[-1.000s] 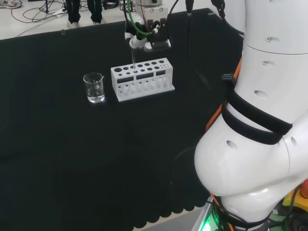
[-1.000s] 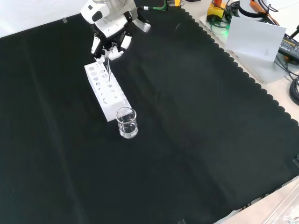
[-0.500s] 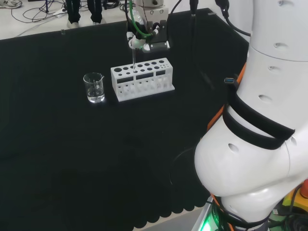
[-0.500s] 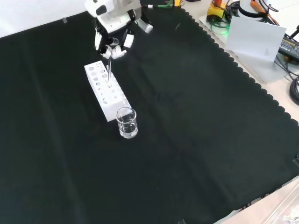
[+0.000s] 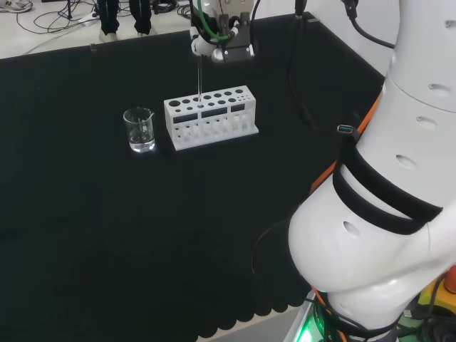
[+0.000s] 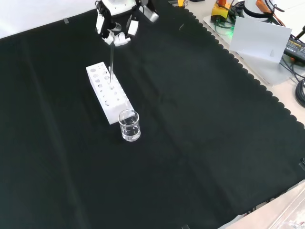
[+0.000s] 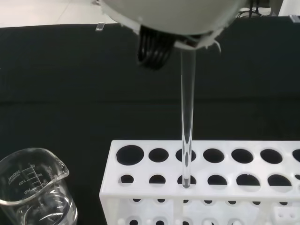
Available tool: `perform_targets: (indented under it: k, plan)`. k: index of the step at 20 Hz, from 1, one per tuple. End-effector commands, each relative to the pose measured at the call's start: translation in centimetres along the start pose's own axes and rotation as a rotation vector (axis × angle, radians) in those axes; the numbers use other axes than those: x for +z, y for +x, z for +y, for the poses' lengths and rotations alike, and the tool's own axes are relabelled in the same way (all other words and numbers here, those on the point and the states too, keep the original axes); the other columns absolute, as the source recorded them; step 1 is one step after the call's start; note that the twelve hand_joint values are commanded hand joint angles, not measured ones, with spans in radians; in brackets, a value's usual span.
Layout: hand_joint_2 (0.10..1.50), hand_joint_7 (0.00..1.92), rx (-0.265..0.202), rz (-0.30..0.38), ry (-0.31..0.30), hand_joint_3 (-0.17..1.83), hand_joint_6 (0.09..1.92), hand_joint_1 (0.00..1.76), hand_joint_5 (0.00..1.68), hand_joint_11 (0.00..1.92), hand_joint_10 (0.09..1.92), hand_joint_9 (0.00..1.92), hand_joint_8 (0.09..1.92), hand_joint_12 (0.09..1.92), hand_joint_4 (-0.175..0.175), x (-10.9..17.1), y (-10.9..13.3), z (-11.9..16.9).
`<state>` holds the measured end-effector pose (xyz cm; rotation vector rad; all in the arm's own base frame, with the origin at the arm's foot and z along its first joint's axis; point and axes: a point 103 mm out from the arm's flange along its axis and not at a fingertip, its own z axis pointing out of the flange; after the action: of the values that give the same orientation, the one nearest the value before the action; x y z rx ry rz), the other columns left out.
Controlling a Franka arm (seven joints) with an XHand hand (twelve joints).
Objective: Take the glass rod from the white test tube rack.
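The white test tube rack stands on the black cloth, long side toward the head camera. My hand hovers above its far side, fingers curled round the top of the thin glass rod. The rod hangs upright. In the wrist view the rod runs down from the hand to the rack, and its lower tip sits at one of the top holes. In the front view the hand holds the rod over the rack.
A small clear beaker with a little liquid stands left of the rack in the head view, nearer the camera than the rack in the front view. The arm's white links tower at the head view's right. The cloth's scalloped edge runs at the front view's right.
The hand has risen above the rack, drawing the glass rod upward with it. More of the rod now shows above the rack top. Rack and beaker have stayed put.
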<state>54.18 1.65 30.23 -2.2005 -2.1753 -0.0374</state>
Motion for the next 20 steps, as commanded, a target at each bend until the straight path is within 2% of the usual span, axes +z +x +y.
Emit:
perform_targets:
  k: [1, 8, 10, 15, 16, 17, 20]
  plan:
    - [0.55, 1.19, 0.01, -0.03, 0.057, 0.96, 1.0, 1.31, 1.15, 1.69, 0.85, 1.69, 1.03, 0.63, -0.175, -3.3, 0.4, -2.0]
    - [0.54, 1.21, 0.002, -0.082, 0.074, 0.97, 0.98, 1.31, 1.16, 1.7, 0.85, 1.7, 1.02, 0.63, -0.175, -6.3, 0.9, -3.9]
    - [0.54, 1.21, 0.012, -0.079, 0.068, 0.97, 0.98, 1.31, 1.16, 1.7, 0.85, 1.7, 1.01, 0.63, -0.175, -7.1, 1.0, -4.6]
    - [0.53, 1.21, 0.001, -0.063, 0.066, 0.98, 0.97, 1.31, 1.17, 1.71, 0.85, 1.71, 1.01, 0.63, -0.175, -7.9, 1.3, -5.6]
    - [0.53, 1.21, -0.028, -0.052, 0.058, 0.98, 0.97, 1.31, 1.17, 1.71, 0.85, 1.71, 1.01, 0.63, -0.175, -8.0, 1.4, -5.8]
    - [0.53, 1.21, -0.037, -0.048, 0.055, 0.98, 0.97, 1.31, 1.17, 1.71, 0.85, 1.71, 1.01, 0.63, -0.175, -8.0, 1.6, -5.9]
    - [0.53, 1.22, -0.04, -0.046, 0.055, 0.98, 0.97, 1.31, 1.17, 1.71, 0.85, 1.71, 1.0, 0.63, -0.175, -8.1, 1.5, -6.2]
